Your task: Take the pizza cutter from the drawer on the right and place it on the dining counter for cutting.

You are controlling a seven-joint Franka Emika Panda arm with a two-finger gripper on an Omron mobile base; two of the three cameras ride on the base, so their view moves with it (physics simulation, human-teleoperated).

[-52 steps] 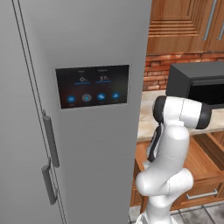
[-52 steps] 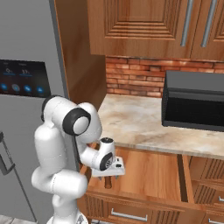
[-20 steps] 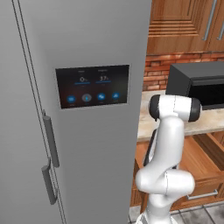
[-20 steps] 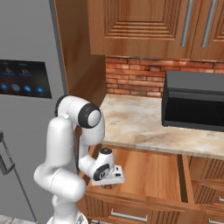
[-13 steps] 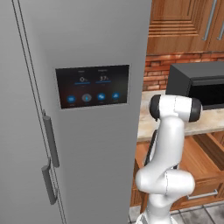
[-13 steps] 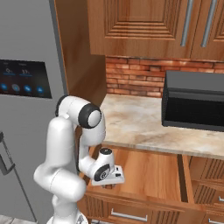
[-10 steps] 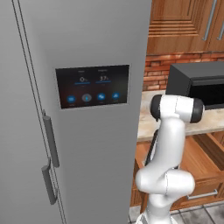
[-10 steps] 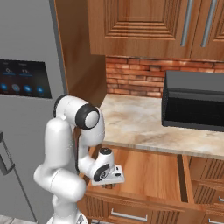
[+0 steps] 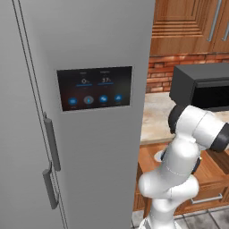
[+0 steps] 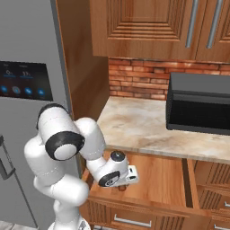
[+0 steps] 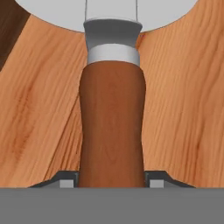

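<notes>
The pizza cutter point(image 11: 112, 127) lies inside the open drawer point(image 10: 155, 182), its brown wooden handle running up to a grey collar and a round silver blade, and the gripper point(image 11: 112, 183) clamps that handle between its two fingertips point(image 11: 66, 183) just above the drawer's orange wood floor. The drawer sits pulled out right under the beige stone worktop point(image 10: 143, 128), which carries a black microwave point(image 10: 200, 104) against a red brick wall point(image 10: 137, 78), with wooden cabinet doors point(image 10: 148, 27) overhead. The left base view adds the grey refrigerator point(image 9: 76, 112) beside the drawer, with its dark control panel point(image 9: 95, 88); the right base view shows the robot's hand down in the drawer, and the hand view alone shows the cutter up close.
</notes>
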